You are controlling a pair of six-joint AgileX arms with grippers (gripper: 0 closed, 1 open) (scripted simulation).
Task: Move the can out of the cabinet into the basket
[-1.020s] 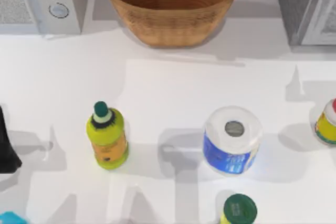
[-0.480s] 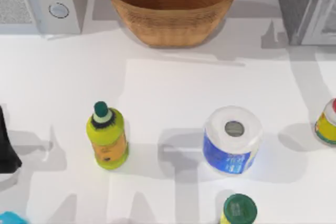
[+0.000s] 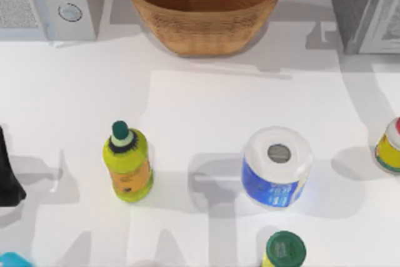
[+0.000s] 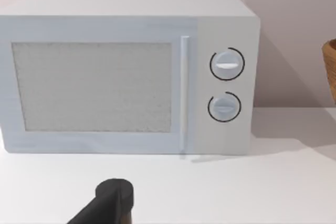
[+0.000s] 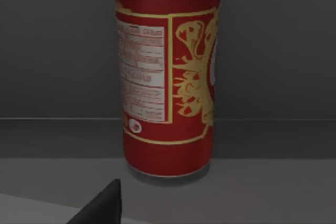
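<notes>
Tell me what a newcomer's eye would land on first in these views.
Probably the red can, standing upright on a grey shelf against a dark wall, large in the right wrist view. Next, the wide wicker basket at the back middle of the table, between the white appliance at the back left and the grey cabinet at the back right. Nearer the front stand a yellow-green bottle and a toilet roll.

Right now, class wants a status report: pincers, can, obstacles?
Right pincer facing can, upright in grey cabinet, not gripped. Left arm parked facing microwave. Basket empty.
</notes>
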